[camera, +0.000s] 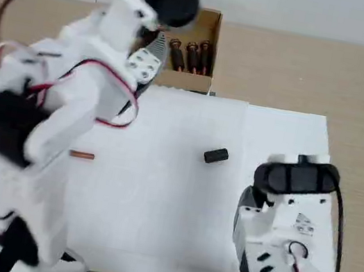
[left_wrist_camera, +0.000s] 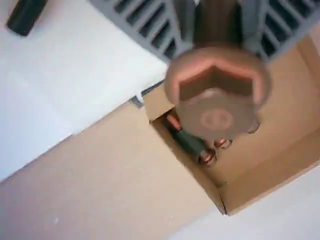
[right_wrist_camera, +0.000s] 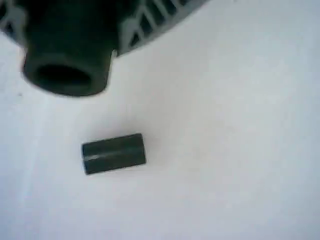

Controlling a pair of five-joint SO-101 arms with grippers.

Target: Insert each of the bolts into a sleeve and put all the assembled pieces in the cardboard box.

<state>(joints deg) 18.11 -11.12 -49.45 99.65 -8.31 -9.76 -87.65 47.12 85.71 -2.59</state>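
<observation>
Tan worktop [camera: 285, 70], white sheet [camera: 155, 209]: we see our left hand [left_wrist_camera: 217, 17] clenched on a bolt [left_wrist_camera: 217, 95] above the box [left_wrist_camera: 260, 190] of assembled pieces [camera: 190, 56]. Our right hand [right_wrist_camera: 70, 30] grips a sleeve [right_wrist_camera: 65, 70] over a loose sleeve [right_wrist_camera: 113, 152]. A spare bolt [camera: 82, 155] lies on the sheet.

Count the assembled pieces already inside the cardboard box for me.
3 assembled pieces visible, side by side in the uncovered part of the cardboard box: one, one, one. The left arm covers the rest, so more may be hidden.
</observation>
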